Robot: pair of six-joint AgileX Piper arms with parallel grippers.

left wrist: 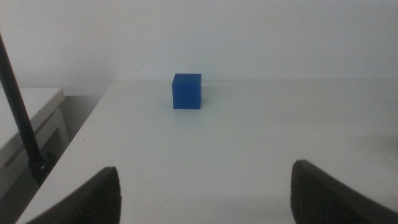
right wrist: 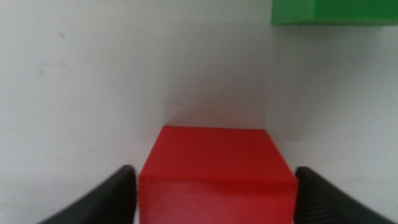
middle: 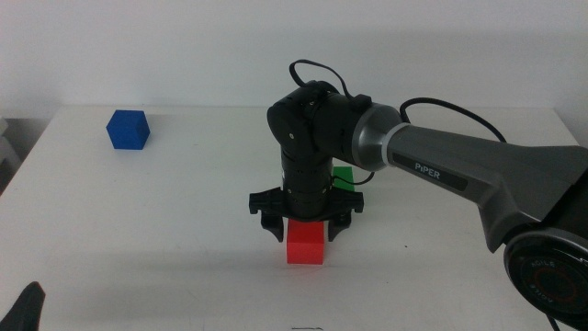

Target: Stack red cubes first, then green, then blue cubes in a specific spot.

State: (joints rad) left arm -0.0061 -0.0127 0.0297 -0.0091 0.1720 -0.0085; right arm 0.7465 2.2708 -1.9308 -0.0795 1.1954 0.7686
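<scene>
Middle view, left to right. Left gripper [middle: 28, 308] waited at bottom-left corner; wrist view showed jaws spread wide, nothing between. Blue cube [middle: 128, 130] sat upper left on white table [middle: 184, 230], well apart from other cubes. Right gripper [middle: 305, 221] hung at frame centre, pointing down, jaws wide, straddling red cube [middle: 305, 243] without touching its sides. Red cube rested on tabletop, lower centre. Green cube [middle: 344, 176] lay just behind gripper, right of centre, mostly hidden by wrist.
</scene>
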